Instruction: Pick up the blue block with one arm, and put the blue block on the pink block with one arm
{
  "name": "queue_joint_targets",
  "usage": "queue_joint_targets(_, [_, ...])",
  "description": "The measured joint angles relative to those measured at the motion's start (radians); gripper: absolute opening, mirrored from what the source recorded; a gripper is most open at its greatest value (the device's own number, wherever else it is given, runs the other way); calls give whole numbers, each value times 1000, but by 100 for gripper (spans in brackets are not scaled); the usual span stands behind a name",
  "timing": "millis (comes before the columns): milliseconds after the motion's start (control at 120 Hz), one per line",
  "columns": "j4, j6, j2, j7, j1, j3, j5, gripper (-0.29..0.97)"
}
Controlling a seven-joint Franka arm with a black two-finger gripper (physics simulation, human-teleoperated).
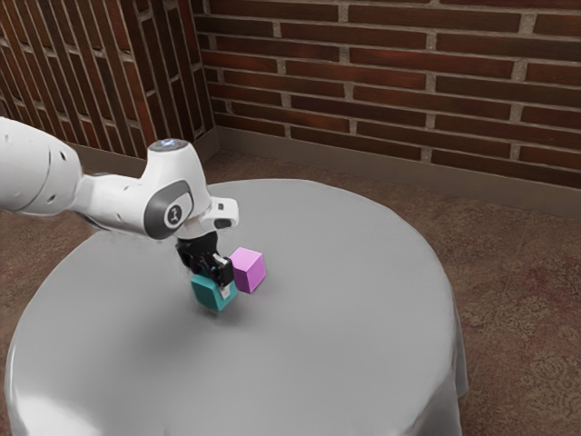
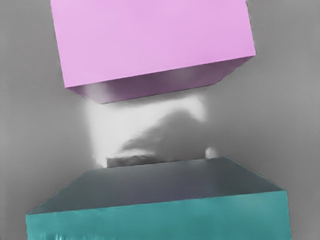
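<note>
A teal-blue block (image 1: 212, 295) (image 2: 160, 210) sits between the black fingers of my gripper (image 1: 215, 280), which is shut on its upper part. It hangs just above the grey table (image 1: 363, 300), and a faint shadow lies beneath it. The pink block (image 1: 248, 269) (image 2: 150, 42) rests on the table immediately to the exterior view's right of the gripper and slightly farther back. A narrow gap separates it from the blue block. In the wrist view the blue block lies directly under the hand, with the pink block beyond it.
The round table is draped in a grey cloth, and its edges fall away on all sides. A brick wall stands well behind it. A wide stretch of bare tabletop lies to the exterior view's right and toward the front.
</note>
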Motion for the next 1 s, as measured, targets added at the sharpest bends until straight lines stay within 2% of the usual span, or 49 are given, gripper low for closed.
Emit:
queue_joint_targets(150, [29,-41,-38,-11,-4,0,13,32])
queue_joint_targets(258, [107,-99,-41,-30,-12,-4,57,32])
queue_joint_targets(492, [337,-233,86,-74,-37,-6,86,31])
queue_joint_targets(1000, [441,-337,161,-158,-37,-5,86,32])
